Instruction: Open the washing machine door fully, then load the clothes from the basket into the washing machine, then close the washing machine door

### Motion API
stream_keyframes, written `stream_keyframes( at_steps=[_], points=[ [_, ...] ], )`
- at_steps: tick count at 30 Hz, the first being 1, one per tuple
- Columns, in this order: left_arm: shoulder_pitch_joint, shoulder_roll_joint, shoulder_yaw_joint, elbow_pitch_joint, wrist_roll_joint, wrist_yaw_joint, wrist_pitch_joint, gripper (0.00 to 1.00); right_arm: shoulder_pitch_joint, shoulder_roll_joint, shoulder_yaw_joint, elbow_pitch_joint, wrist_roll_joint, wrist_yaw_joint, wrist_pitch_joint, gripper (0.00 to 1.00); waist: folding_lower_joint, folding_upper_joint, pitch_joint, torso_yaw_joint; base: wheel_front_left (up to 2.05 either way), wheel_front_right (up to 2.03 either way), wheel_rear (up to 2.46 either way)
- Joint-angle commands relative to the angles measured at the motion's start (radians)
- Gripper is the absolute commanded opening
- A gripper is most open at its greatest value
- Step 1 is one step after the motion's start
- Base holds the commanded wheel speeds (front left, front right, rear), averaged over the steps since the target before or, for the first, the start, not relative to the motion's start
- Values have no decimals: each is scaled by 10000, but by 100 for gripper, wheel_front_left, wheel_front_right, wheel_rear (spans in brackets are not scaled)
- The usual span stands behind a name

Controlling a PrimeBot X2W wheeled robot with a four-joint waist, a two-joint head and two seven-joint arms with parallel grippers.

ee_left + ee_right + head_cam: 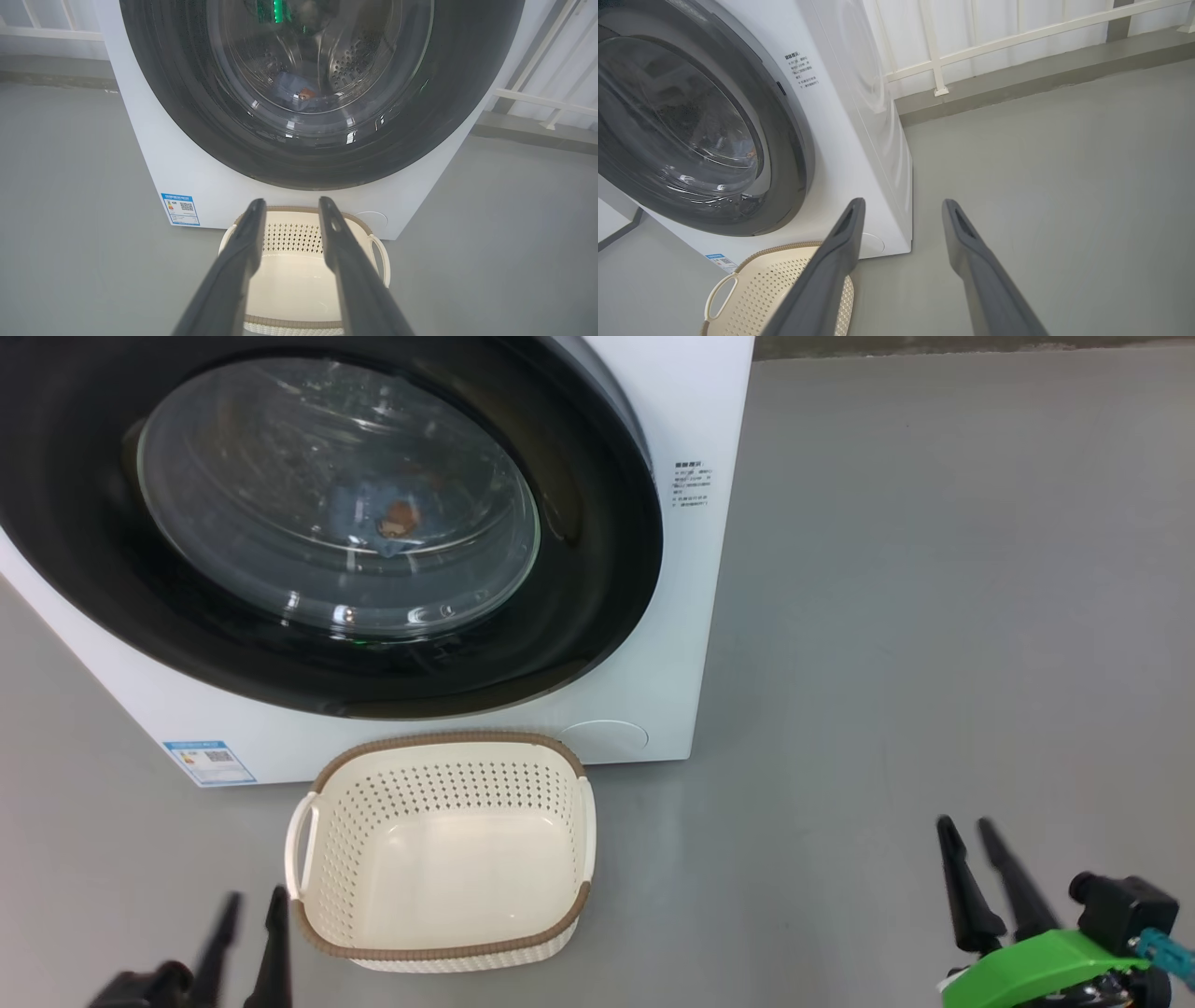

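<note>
The big white front-loading washing machine (691, 616) stands just behind the small cream-white perforated plastic basket (439, 793) with its brown rim. Its round door (597, 569), glossy black around a bulging glass window, is closed, and above the basket, behind that glass, the light-blue bear-printed clothes (392, 518) lie in the drum. The left gripper (252, 905) hovers just left of the basket, fingers spread, holding nothing; the right gripper (964, 835) hangs well off to the basket's right, fingers likewise apart.

Left gripper (254, 899), lower left of head view, dark fingers parted, pointing up-frame, empty; right gripper (965, 826), lower right, fingers parted, empty, green wrist housing (1036, 961) beneath
</note>
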Motion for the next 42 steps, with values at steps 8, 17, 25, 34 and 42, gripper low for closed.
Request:
stream_keyframes(
  at_steps=[8,17,25,34,42],
  points=[
    [112,-342,-117,412,-308,-1,89,0,138,186,-11,447,284,0,102,0,3,0,-13,1,0,0,0],
    [14,-370,-13,396,-1224,-3,338,0,115,226,-67,347,1139,-1,366,0,1,0,-61,3,0,0,0],
    [-88,-398,85,385,-2037,-5,564,0,79,262,-119,263,1902,-2,601,0,0,0,-97,5,0,0,0],
    [-205,-435,210,363,-3050,-7,848,0,43,307,-185,151,2855,-4,896,0,0,0,-144,8,0,0,0],
    [-297,-468,313,344,-3858,-9,1078,0,14,343,-238,62,3616,-5,1133,0,0,0,-183,10,0,0,0]
  ],
)
